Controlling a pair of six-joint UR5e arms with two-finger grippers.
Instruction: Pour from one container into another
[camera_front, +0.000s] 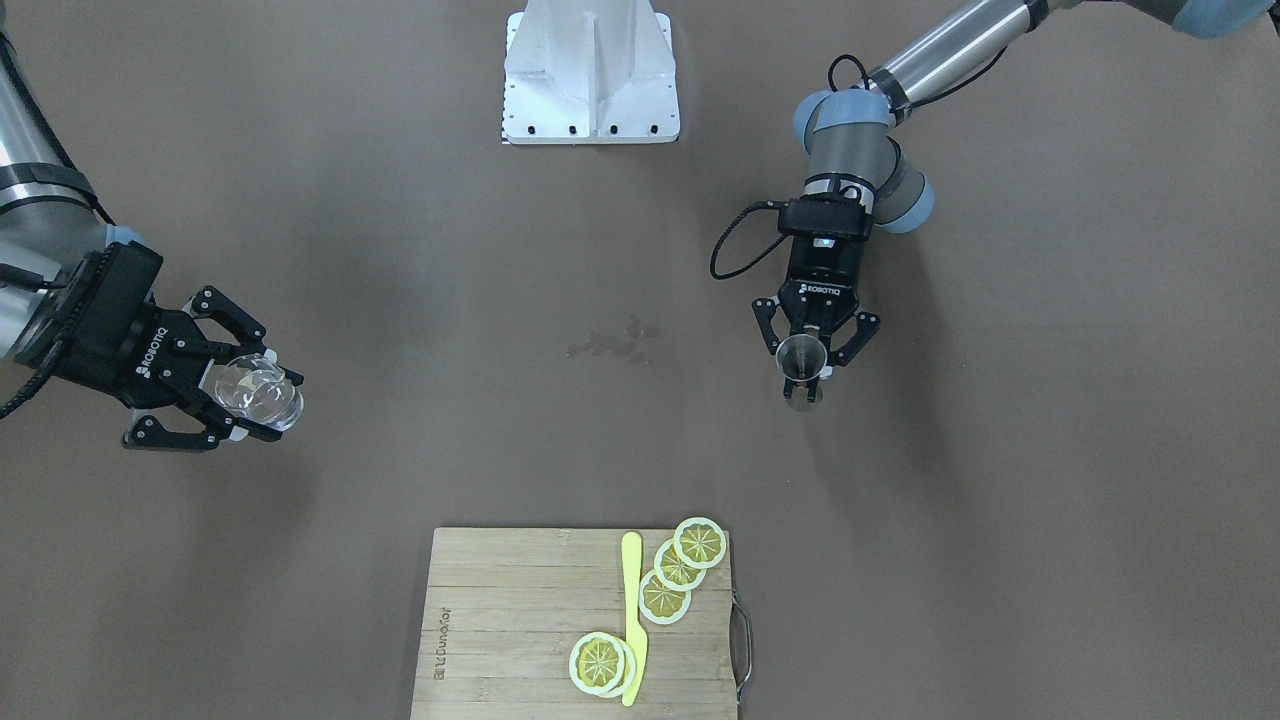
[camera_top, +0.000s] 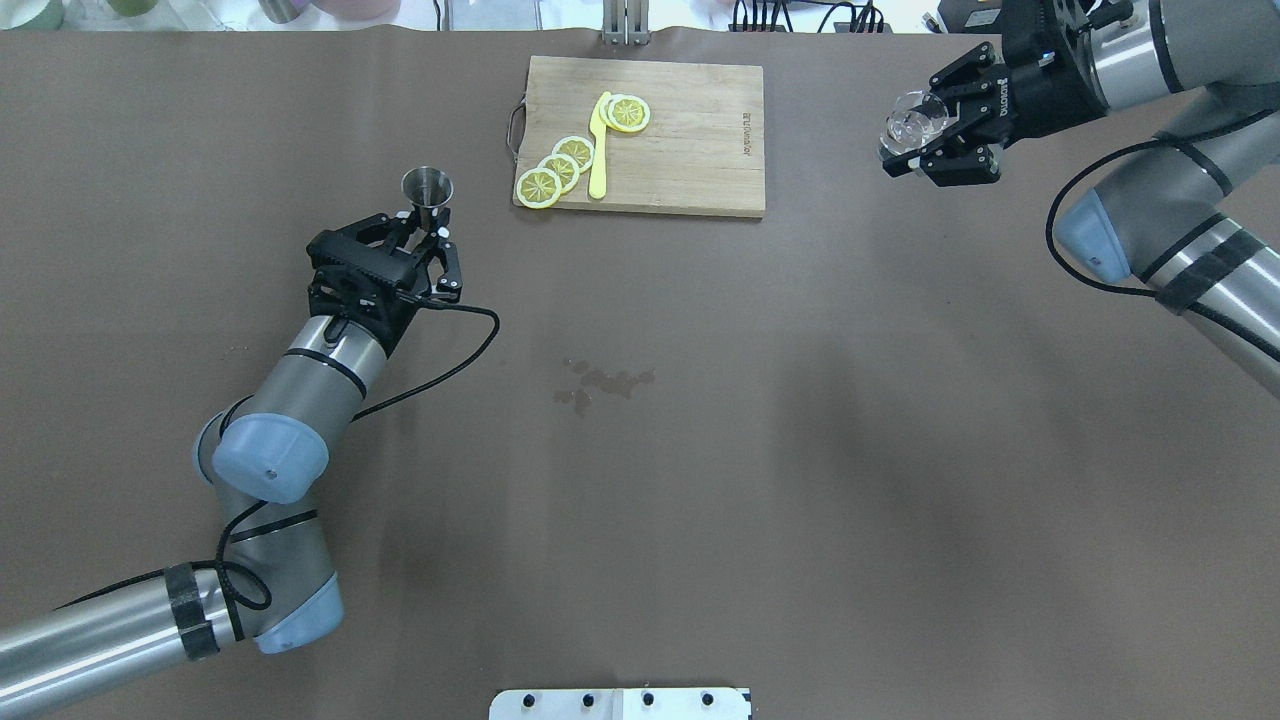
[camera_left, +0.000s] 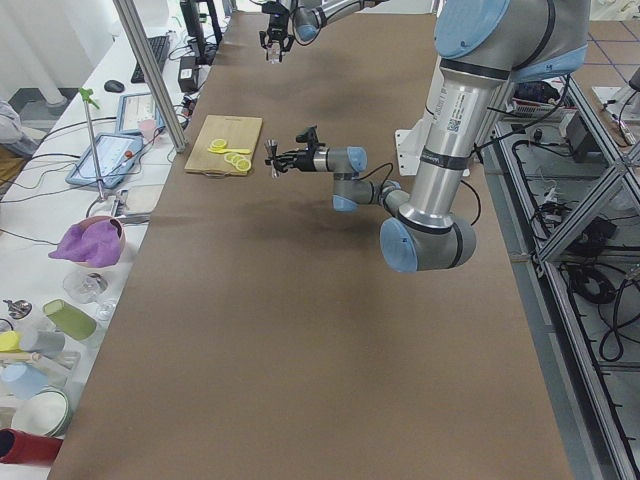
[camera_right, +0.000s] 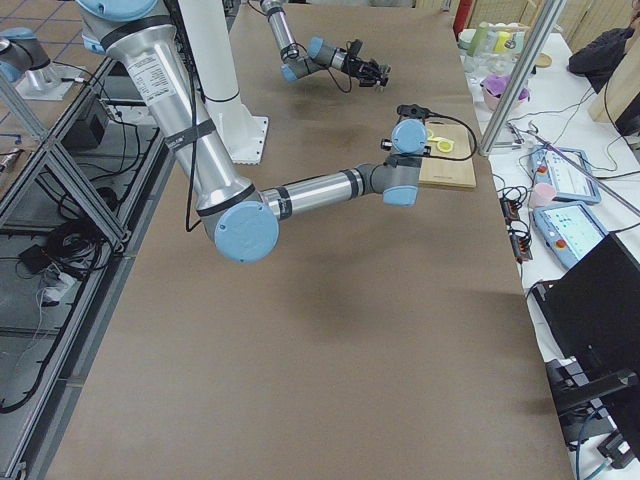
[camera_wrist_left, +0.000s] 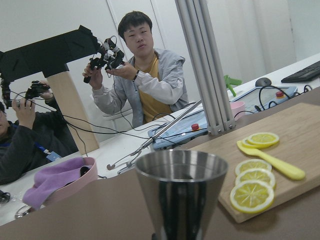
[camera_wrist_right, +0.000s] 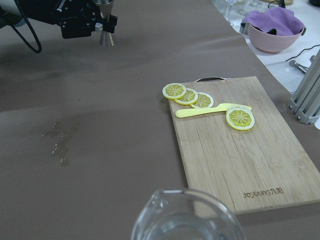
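Observation:
The grey steel jigger (camera_top: 427, 188) stands upright between the fingers of my left gripper (camera_top: 425, 225), which is shut on its narrow waist. It sits left of the cutting board; its open cone (camera_wrist_left: 182, 192) fills the left wrist view, and it also shows as the jigger (camera_front: 802, 360) in the front view. Far across the table, my right gripper (camera_top: 925, 130) is shut on the small clear glass (camera_top: 908, 122), held in the air and tipped. The glass (camera_front: 258, 390) looks clear, and its rim (camera_wrist_right: 185, 220) shows at the bottom of the right wrist view.
A bamboo cutting board (camera_top: 690, 150) lies at the far middle with several lemon slices (camera_top: 560, 165) and a yellow knife (camera_top: 598, 150). A small wet patch (camera_top: 600, 385) marks the table's centre. The white robot base (camera_front: 590, 70) sits at the near edge. Operators (camera_wrist_left: 140, 85) stand beyond the table.

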